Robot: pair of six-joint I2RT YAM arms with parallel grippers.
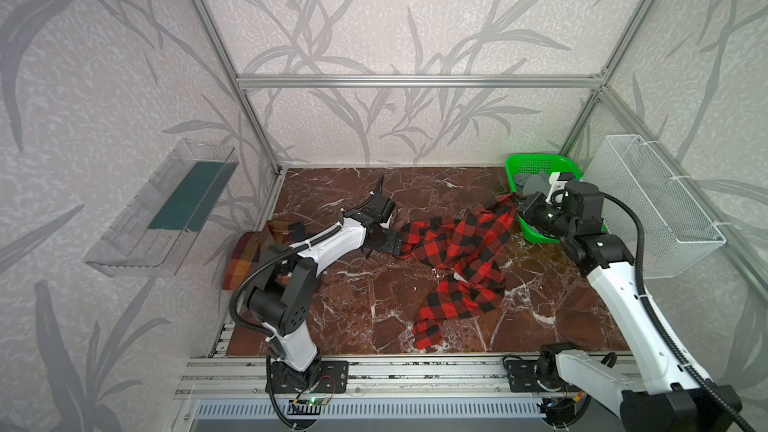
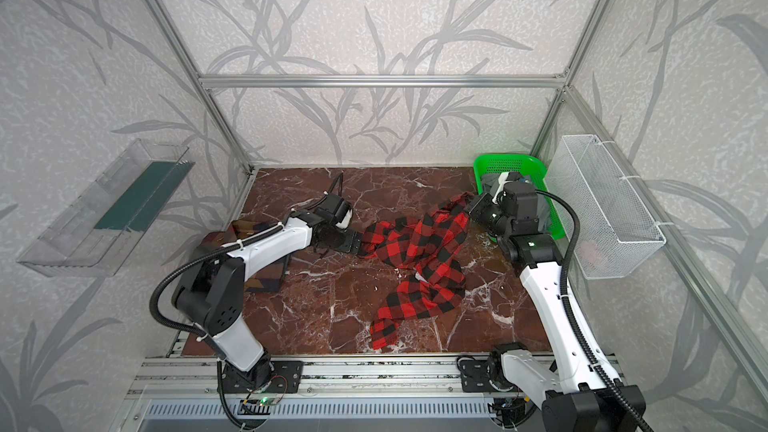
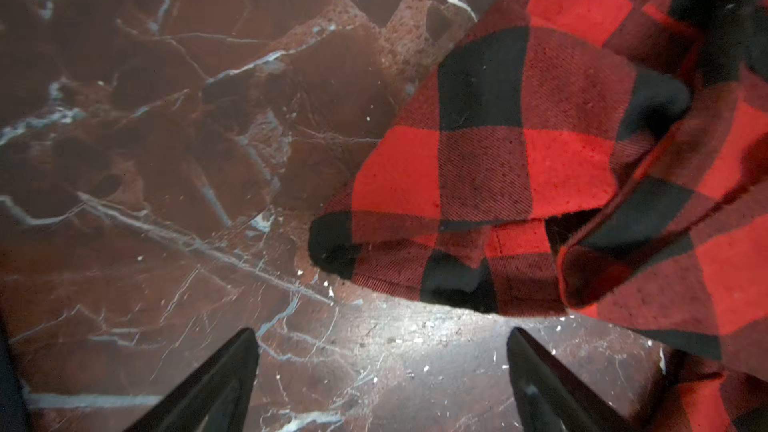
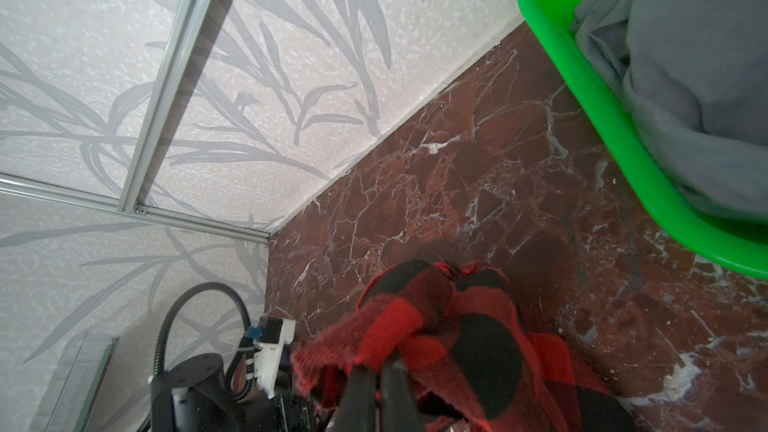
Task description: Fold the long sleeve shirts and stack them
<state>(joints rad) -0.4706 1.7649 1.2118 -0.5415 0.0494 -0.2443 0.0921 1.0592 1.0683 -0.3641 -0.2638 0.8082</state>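
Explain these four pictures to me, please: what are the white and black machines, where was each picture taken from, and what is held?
They are two robot arms bolted at the front of a marble-patterned table. Two pictures look down on the whole scene from an overhead camera. The other two come from a small camera on each arm's wrist, looking along its jaws. On the table lies a crumpled red-and-black checked shirt. The right arm has its jaws shut on one end of it, beside a green basket holding grey cloth. The left arm has its jaws open at the shirt's other end, with nothing between them. A second, brown plaid shirt lies partly hidden behind the left arm. A clear tray and a wire basket hang on the side walls.
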